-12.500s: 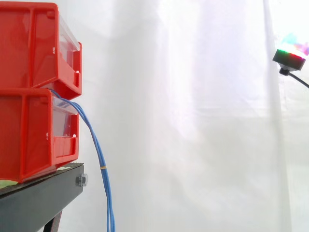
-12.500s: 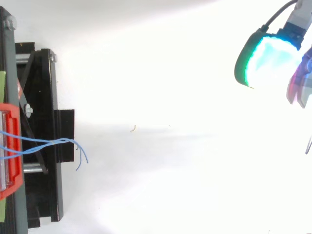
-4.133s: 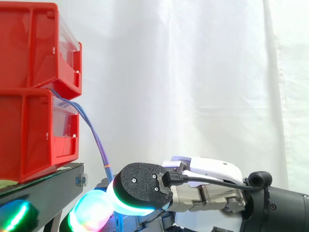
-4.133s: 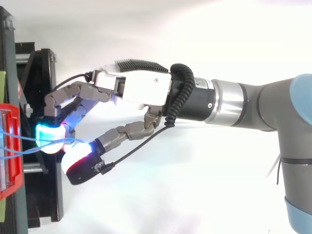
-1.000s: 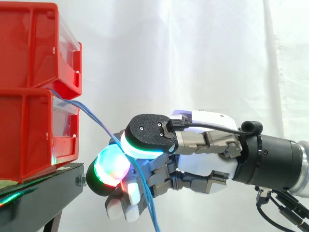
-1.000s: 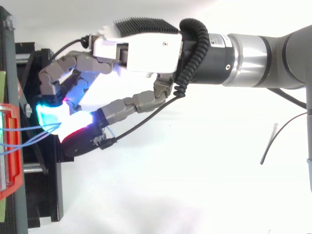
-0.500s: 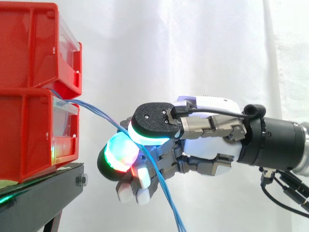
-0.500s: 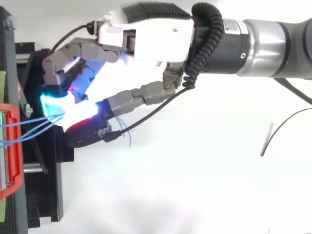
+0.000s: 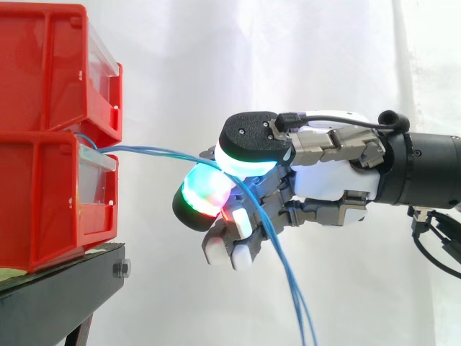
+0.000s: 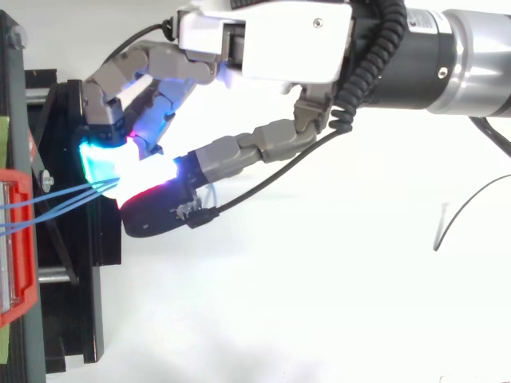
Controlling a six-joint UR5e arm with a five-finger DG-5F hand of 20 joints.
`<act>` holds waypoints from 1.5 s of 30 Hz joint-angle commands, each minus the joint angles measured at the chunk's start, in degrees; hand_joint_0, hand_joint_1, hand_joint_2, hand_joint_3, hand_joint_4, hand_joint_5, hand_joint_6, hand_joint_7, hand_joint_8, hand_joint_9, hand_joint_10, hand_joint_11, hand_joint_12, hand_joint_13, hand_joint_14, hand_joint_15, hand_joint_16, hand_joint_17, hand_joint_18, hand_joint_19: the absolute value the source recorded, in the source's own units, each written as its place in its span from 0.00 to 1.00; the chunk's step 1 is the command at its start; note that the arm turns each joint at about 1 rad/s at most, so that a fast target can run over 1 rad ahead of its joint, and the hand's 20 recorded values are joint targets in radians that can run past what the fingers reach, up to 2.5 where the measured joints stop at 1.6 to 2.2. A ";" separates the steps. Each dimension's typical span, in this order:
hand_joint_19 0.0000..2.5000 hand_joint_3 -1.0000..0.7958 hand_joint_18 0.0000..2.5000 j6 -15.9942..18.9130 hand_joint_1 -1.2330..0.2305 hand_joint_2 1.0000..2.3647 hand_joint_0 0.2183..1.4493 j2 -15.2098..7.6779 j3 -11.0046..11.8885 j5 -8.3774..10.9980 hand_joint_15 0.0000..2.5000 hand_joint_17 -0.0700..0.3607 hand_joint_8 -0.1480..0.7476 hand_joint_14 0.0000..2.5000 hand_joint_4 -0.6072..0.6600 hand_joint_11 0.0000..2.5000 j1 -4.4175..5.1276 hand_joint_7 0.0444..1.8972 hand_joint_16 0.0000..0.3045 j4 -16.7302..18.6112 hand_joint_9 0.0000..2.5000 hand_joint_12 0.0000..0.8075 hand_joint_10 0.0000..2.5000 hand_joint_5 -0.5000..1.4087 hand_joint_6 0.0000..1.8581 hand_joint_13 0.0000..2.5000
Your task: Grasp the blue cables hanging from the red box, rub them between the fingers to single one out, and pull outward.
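Observation:
Thin blue cables [image 9: 155, 152] run out of the lower red box [image 9: 50, 202] almost level and taut to my hand [image 9: 324, 173], then drop loose past it [image 9: 295, 288]. My hand is shut on the cables, pinching them between the thumb pad [image 9: 252, 148] and the glowing fingertips [image 9: 205, 194]. In the top view the cables [image 10: 56, 199] fan from the red box's rim [image 10: 20, 239] and meet at the glowing pads [image 10: 112, 163] of my hand [image 10: 263, 40]. The pinch itself is hidden by the pads.
A second red box [image 9: 54, 65] is stacked on the lower one. Both stand on a black stand [image 9: 65, 295], whose frame [image 10: 76, 263] lies under my fingers in the top view. A white curtain hangs behind. Open room lies to the right of the boxes.
My hand has risen and drawn away to the right with the cables in its pinch. The cables, which sloped down from the box, now stretch nearly level.

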 commanded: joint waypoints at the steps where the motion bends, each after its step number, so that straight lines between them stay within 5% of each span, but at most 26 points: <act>1: 0.24 0.52 0.31 4.65 0.33 0.01 0.33 0.58 0.00 2.48 0.21 0.48 0.55 0.01 0.54 0.33 0.47 0.53 0.20 -3.14 0.39 0.49 0.01 0.17 0.48 0.33; 12: 0.23 0.58 0.33 11.33 0.29 0.02 0.35 0.58 0.00 6.44 0.21 0.47 0.55 0.01 0.42 0.35 1.61 0.54 0.19 -6.13 0.41 0.49 0.01 0.17 0.49 0.35; 20: 0.24 0.52 0.33 14.58 0.28 0.02 0.34 1.02 0.09 8.81 0.22 0.46 0.52 0.01 0.47 0.35 3.02 0.50 0.19 -8.15 0.43 0.48 0.01 0.16 0.50 0.36; 25: 0.24 0.44 0.34 15.54 0.27 0.01 0.37 1.28 0.09 10.22 0.20 0.46 0.51 0.01 0.53 0.28 3.72 0.66 0.18 -9.56 0.42 0.47 0.01 0.17 0.46 0.36; 34: 0.23 0.39 0.33 17.30 0.26 0.01 0.42 1.46 0.00 10.22 0.21 0.45 0.50 0.01 0.53 0.31 3.99 0.53 0.18 -10.53 0.39 0.46 0.01 0.15 0.47 0.35; 45: 0.22 0.28 0.33 17.30 0.22 0.00 0.42 1.55 0.26 10.22 0.21 0.46 0.49 0.01 0.61 0.32 3.99 0.51 0.18 -10.70 0.37 0.46 0.01 0.15 0.46 0.34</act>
